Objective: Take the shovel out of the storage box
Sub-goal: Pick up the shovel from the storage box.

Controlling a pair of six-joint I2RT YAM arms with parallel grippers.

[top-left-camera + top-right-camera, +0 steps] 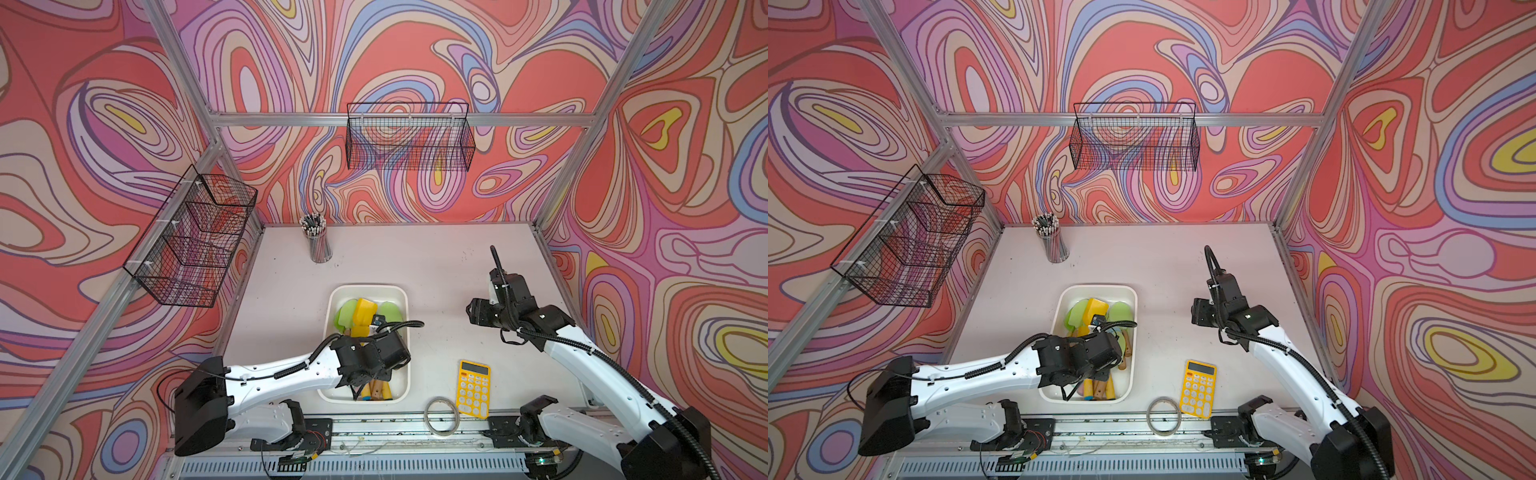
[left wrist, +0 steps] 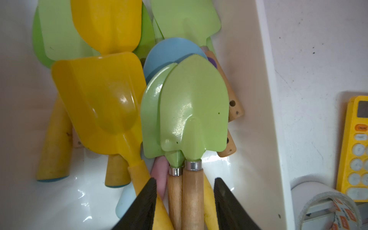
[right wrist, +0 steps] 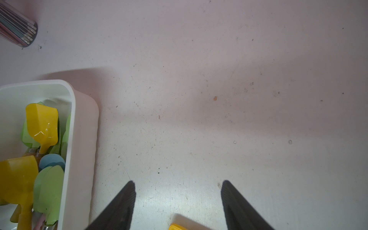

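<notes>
- While the shovel (image 2: 194, 111) lies in the one storage box (image 1: 368, 286) by the table's (image 1: 415, 257) front edge, left gripper (image 2: 184, 180) jaws straddle two wooden handles (image 2: 192, 197), apart.
- Two yellow scoops (image 2: 99, 95) alongside.
- Right gripper (image 3: 177, 189): jaws apart.

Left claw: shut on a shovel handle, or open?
Open. In the left wrist view the left claw straddles two wooden shovel handles, with gaps showing beside both fingers.

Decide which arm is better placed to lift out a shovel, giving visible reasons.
Left: the left end effector is inside the storage box, straddling the handle of the top green shovel. The right end effector hovers over bare table.
</notes>
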